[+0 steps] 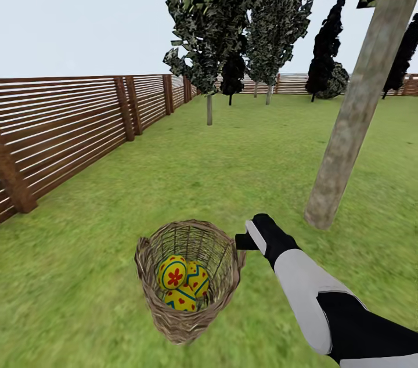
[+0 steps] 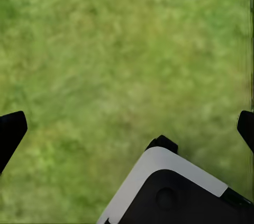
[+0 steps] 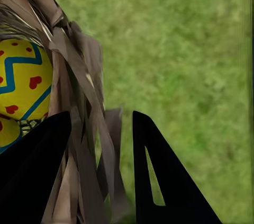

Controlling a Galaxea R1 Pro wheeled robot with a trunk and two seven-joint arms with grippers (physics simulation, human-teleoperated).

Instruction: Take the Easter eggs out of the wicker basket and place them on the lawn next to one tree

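Green lawn [image 1: 174,170] fills the frame; low centre, the stiff, light wicker basket [image 1: 187,321] holds three smooth Easter eggs [image 1: 183,281], its rim pinched by the right gripper [image 1: 242,242], best grasped there.

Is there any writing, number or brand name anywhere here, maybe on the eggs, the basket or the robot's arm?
None: no words, numbers or logos can be read in any view.
The Easter eggs carry only patterns: blue zigzag bands, red hearts, dots and a flower.
The wicker basket, the fence, the tree and the right arm are bare of text.
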